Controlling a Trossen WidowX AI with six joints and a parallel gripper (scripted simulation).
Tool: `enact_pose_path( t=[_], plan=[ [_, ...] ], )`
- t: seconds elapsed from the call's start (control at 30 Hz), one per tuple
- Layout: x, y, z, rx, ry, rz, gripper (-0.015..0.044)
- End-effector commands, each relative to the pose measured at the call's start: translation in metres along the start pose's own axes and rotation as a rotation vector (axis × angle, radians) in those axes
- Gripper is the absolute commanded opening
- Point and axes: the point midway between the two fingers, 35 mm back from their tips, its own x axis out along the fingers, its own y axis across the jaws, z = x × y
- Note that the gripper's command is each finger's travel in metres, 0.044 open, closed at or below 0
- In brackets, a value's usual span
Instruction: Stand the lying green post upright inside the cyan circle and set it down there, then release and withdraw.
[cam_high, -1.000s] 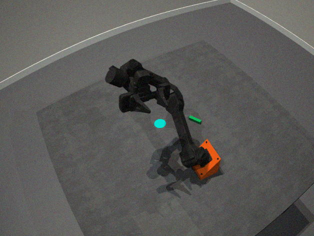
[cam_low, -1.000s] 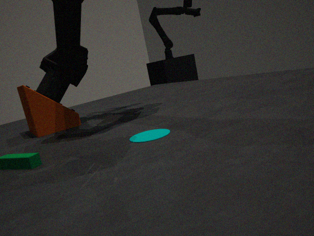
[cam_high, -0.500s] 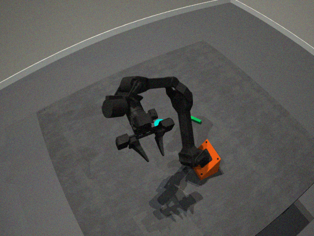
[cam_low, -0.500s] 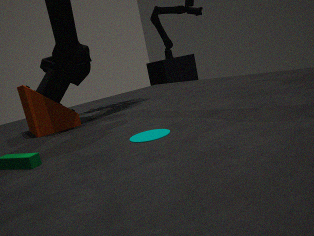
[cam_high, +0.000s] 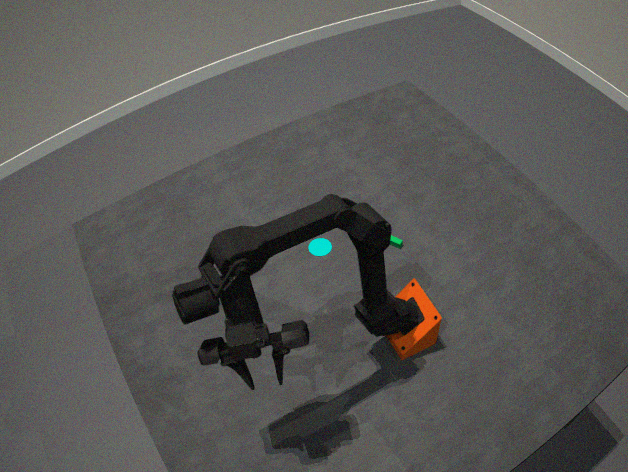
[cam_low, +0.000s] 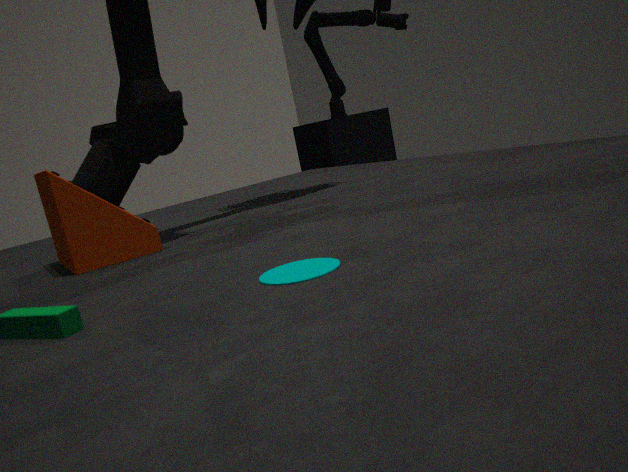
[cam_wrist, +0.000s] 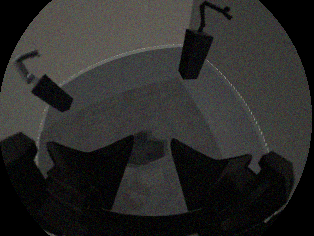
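The green post lies flat on the table; in the top view the arm's elbow hides part of it, and in the exterior view the left edge cuts it off. The cyan circle lies flat on the table with nothing on it. My gripper is partly open and empty, with its fingers pointing down. It hangs high above the table, away from both the post and the circle. The wrist view shows neither the post nor the circle.
The orange base block carries my arm, close to the post. A dark box with another arm on it stands in the background. The wrist view also shows a second dark box at the left.
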Motion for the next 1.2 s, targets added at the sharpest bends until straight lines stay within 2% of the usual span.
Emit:
enact_pose_path(
  t=[0.0,0.3,0.6,0.87,1.17],
  plan=[
    [0.019,-0.029,-0.028,0.101,0.103,-0.026,0.0233],
    [0.034,-0.084,-0.12,0.371,0.319,-0.097,0.0233],
    [0.011,-0.107,-0.231,0.674,0.479,-0.171,0.0233],
    [-0.034,-0.09,-0.329,0.963,0.566,-0.245,0.0233],
    [-0.096,-0.026,-0.42,1.296,0.595,-0.347,0.0233]
  ],
)
